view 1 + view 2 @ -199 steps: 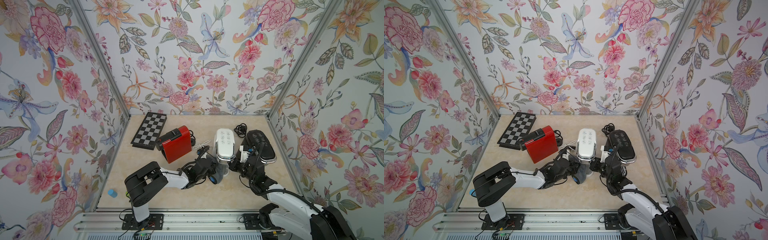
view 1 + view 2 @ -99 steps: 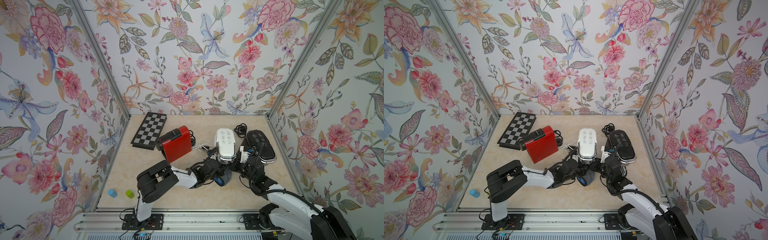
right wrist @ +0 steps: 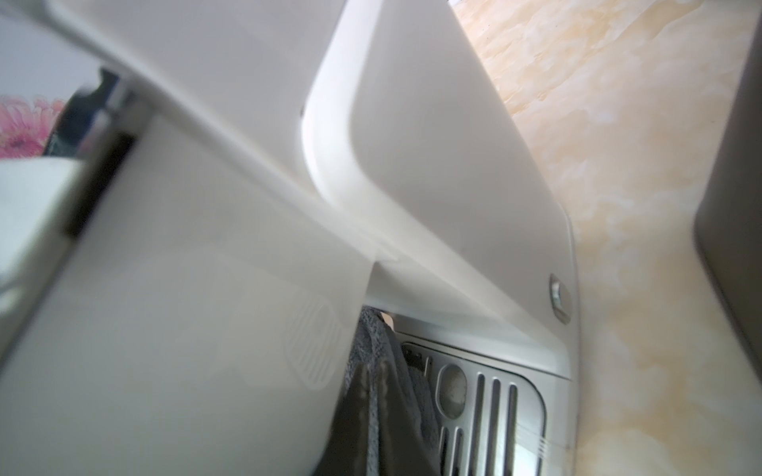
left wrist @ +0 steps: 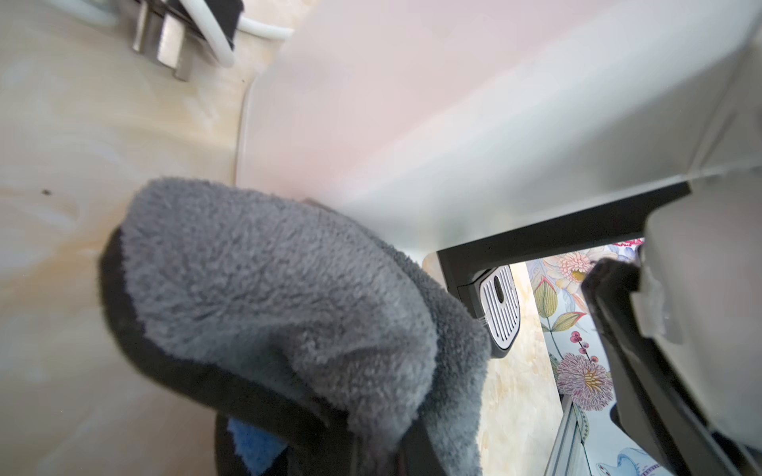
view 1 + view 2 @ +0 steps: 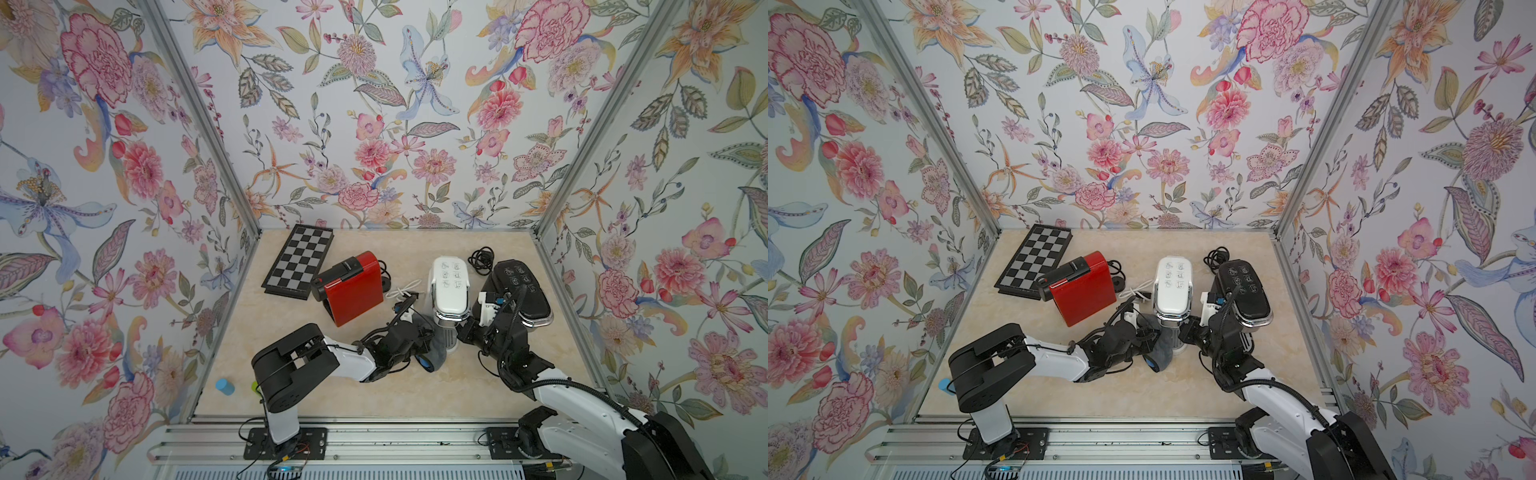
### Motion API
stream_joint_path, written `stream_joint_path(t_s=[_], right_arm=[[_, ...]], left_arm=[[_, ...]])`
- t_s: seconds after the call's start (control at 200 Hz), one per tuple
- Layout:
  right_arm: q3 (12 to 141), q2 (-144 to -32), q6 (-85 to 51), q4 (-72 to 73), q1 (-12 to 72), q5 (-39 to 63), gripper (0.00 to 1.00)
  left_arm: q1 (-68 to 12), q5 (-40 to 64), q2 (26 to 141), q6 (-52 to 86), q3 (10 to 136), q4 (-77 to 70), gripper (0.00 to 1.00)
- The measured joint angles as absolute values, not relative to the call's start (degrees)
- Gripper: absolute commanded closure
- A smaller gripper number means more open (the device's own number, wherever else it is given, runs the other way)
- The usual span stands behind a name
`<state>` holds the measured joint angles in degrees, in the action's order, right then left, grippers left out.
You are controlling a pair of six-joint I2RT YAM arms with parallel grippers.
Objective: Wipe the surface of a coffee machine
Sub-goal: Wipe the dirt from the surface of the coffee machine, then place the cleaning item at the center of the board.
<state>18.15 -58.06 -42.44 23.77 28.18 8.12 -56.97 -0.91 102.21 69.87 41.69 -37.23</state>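
**A:** What do we see, from the biggest thing down?

**B:** The beige surface (image 5: 457,395) carries three machines. The white coffee machine (image 5: 449,286) stands in the middle, between a red machine (image 5: 353,291) and a black machine (image 5: 521,291).

**A:** And behind the red one?

**B:** A chessboard (image 5: 299,262) lies flat there, just beside it.

**A:** Where is our cloth?

**B:** The grey cloth (image 4: 268,288) presses on the low left side of the white coffee machine, near its drip grill. The left gripper (image 5: 417,338) is closed tight on the cloth, which covers its fingers.

**A:** And the other arm?

**B:** The right gripper (image 5: 465,332) is low at the machine's right side, with its jaws closed together. We cannot tell if it holds anything.

**A:** And the smallest thing?

**B:** A blue cup (image 5: 225,386) at the front left edge.
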Motion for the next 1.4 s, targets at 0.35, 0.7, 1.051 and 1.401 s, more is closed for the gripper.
stream_joint_path(t_s=[0.35,0.7,1.051,1.401], right_arm=[[18.15,-57.23,-42.17,22.72,28.38,7.81,0.86],[18.13,-54.63,-40.38,19.88,28.53,6.68,0.77],[17.54,-52.77,-39.18,17.43,28.77,6.37,0.69],[17.52,-49.93,-37.89,14.83,28.86,5.96,0.68]], left_arm=[[-56.07,-8.25,88.9,64.16,38.96,-28.99,1.0],[-54.24,-19.86,76.47,57.36,38.52,-18.57,1.0],[-52.49,-20.99,78.5,55.9,35.75,-15.66,0.89],[-52.23,-20.1,79.02,55.24,35.14,-14.96,0.98]])
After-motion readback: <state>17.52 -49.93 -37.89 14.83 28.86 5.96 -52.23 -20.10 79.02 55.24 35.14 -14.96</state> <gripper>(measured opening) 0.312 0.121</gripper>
